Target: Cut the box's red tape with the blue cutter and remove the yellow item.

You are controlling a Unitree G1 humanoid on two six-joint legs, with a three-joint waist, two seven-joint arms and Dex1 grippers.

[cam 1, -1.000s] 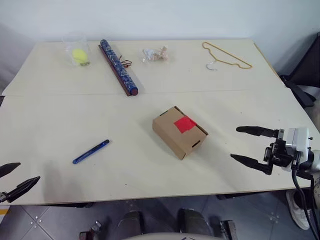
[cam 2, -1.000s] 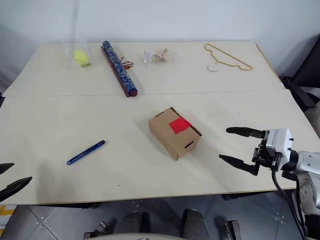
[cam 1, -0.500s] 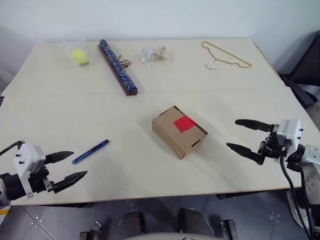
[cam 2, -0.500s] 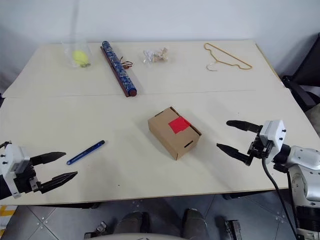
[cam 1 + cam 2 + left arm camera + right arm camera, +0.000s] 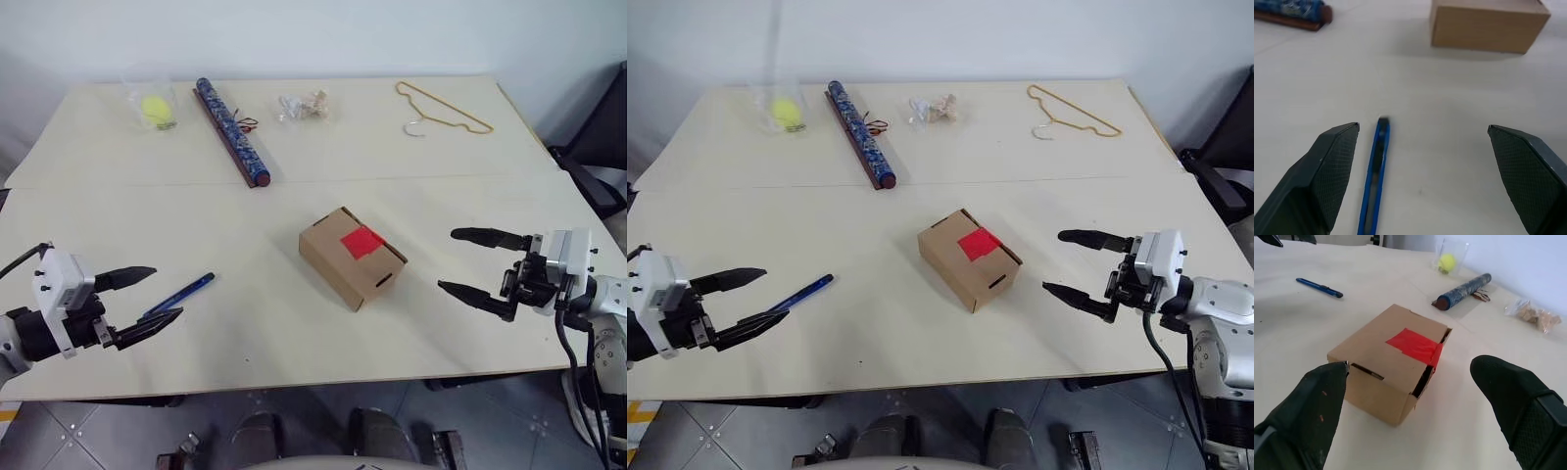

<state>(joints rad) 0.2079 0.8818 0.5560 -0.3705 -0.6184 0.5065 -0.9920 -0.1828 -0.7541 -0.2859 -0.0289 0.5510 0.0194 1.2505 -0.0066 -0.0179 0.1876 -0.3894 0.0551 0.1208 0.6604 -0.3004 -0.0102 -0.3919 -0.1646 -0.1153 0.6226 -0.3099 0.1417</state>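
Note:
The box (image 5: 348,257) is a small brown carton in the middle of the table, with the red tape (image 5: 361,242) as a square patch across its top flap seam. To its left lies the blue cutter (image 5: 182,294), slim and slanted. My left gripper (image 5: 168,293) is open, and its fingers are well above the cutter's near end; in the left wrist view the cutter (image 5: 1376,176) lies close to one finger (image 5: 1332,166). My right gripper (image 5: 447,259) is open, right of the box and pointing at it, apart from it. The yellow item is hidden.
Along the far side of the table lie a long dark blue patterned tube (image 5: 231,132), a yellow-green ball in a clear bag (image 5: 154,108), a small bag of beige pieces (image 5: 302,105) and a yellow wire hanger (image 5: 443,110). The table's front edge (image 5: 323,384) runs just below both grippers.
My left gripper has swung in from the left edge of the picture to the cutter, and its fingers are now above the cutter. The right gripper has edged slightly toward the box.

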